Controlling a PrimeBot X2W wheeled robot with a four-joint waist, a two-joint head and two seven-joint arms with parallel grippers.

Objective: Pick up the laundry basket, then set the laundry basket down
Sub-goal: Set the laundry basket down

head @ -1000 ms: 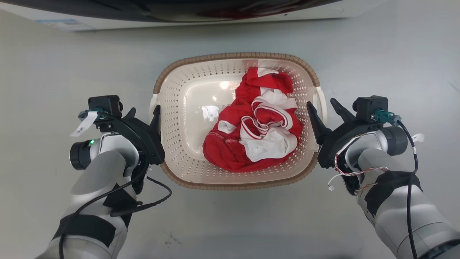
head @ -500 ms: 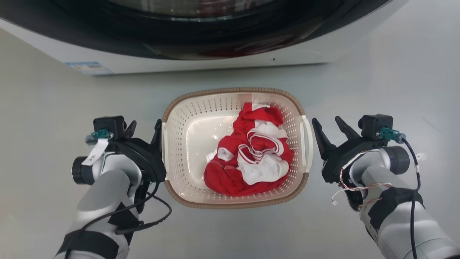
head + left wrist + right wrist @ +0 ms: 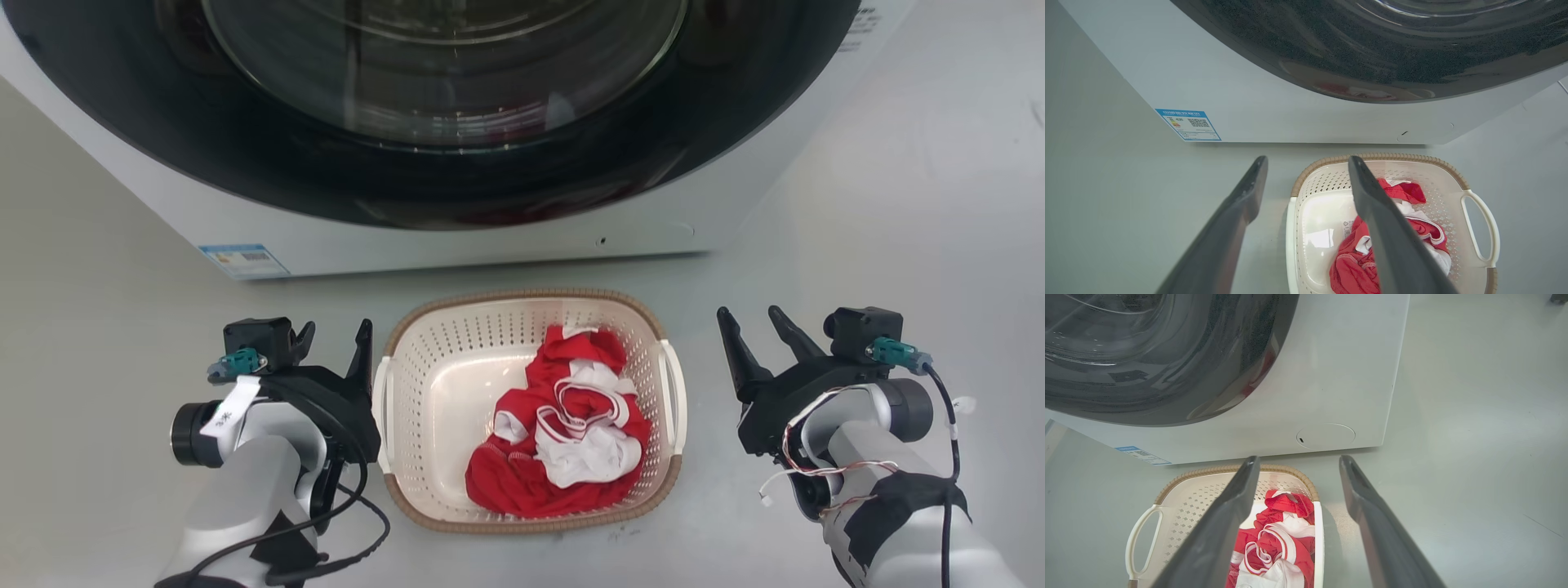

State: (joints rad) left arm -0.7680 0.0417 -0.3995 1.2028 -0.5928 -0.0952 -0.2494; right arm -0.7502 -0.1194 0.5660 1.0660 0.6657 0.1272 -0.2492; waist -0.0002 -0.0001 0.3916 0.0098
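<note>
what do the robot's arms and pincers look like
Pale grey-white arms with black tape bands and black cables. The left pincer and right pincer are black, each with two long tapered fingers and a teal connector. A white tag on the left; red-and-white wires on the right.

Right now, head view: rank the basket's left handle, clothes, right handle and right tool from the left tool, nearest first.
1. left handle: next to the left tool.
2. red-and-white clothes: in the laundry basket, right of centre.
3. right handle: basket's far side.
4. right tool: past the basket.
</note>
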